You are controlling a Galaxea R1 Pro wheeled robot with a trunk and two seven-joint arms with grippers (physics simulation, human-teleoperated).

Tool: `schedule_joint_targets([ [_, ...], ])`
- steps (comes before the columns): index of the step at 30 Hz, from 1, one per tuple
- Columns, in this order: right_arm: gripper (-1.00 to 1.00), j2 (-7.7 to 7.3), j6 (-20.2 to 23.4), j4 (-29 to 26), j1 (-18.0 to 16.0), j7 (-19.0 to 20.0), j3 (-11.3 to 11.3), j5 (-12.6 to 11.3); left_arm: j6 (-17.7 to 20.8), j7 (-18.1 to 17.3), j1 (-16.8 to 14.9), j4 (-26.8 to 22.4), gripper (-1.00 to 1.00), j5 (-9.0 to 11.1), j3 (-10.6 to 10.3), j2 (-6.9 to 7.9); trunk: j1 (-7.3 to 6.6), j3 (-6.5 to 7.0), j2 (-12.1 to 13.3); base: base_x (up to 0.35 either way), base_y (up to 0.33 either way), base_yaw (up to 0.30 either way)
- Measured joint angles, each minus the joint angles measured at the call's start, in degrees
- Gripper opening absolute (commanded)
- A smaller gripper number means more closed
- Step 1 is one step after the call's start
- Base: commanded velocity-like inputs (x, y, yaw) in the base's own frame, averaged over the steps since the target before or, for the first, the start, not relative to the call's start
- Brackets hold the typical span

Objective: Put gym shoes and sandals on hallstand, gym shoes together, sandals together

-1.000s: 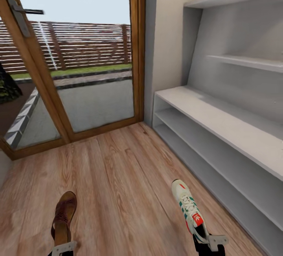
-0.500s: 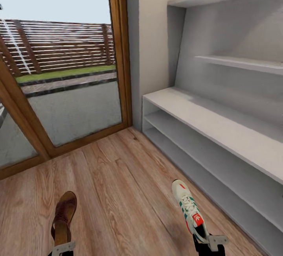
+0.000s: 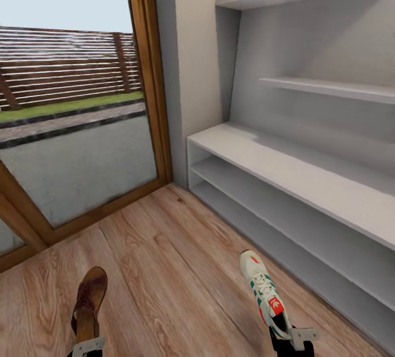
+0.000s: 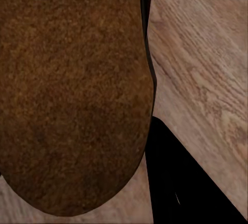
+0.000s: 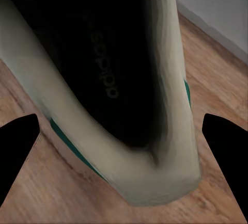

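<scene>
Right gripper pinches the white lace-up gym shoe — insole reads "adidas" — near the light-grey hallstand; left gripper pinches the dark brown leather sandal above wood-plank floor.

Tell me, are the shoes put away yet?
Not yet. The hallstand has no shoes on the shelves in view. The left gripper holds a sandal and the right gripper holds a gym shoe. Both still need placing, and so do their partners.

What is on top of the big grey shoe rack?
The hallstand has no shoes on the shelves that show; its far right end is cut off. The gym shoe and sandal are held above the corridor floor.
</scene>
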Motion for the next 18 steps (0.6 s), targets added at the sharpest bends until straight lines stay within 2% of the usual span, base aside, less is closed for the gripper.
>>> schedule_joint_targets([
  [6,-1.00,0.00,0.00,0.00,0.00,0.00,0.00,0.00,0.00,-0.50,0.00,0.00,-1.00,-0.01,-0.05,0.02,0.02,0.00,0.00,0.124,0.311,-0.265],
  [18,-1.00,0.00,0.00,0.00,0.00,0.00,0.00,0.00,0.00,-0.71,-0.01,0.00,-1.00,0.00,-0.05,0.02,0.02,0.05,0.00,0.012,0.335,-0.267],
])
